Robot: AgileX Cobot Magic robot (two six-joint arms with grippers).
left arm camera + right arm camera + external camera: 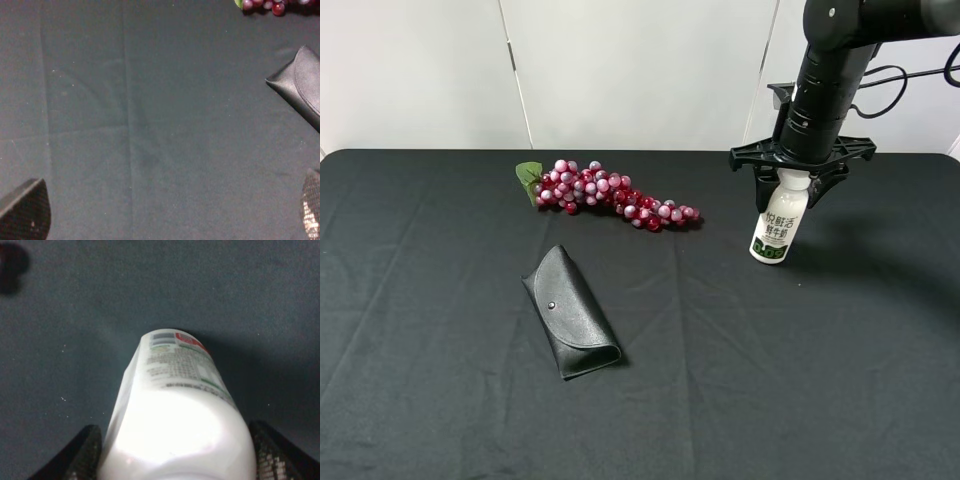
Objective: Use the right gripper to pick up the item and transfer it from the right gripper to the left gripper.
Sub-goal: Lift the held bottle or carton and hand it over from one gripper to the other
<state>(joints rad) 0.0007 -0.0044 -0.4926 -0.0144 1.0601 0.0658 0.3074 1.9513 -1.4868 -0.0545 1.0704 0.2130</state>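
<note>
The item, a small white bottle (pixel 775 228) with green-black lettering, hangs slightly tilted from my right gripper (pixel 792 185) at the back right of the black table. Its base is at or just above the cloth; I cannot tell if it touches. The gripper's spiked crossbar sits over the cap and the fingers close on the bottle's top. In the right wrist view the bottle (pixel 175 405) fills the space between the two fingers (pixel 85 452). My left gripper (pixel 167 215) is open and empty over bare cloth; only its fingertips (pixel 25 212) show. It is out of the exterior view.
A black glasses case (pixel 572 312) lies left of centre; its corner shows in the left wrist view (pixel 302 85). A red grape bunch (pixel 605 194) with a green leaf lies behind it. The black cloth (pixel 440 300) covers the table up to a white wall.
</note>
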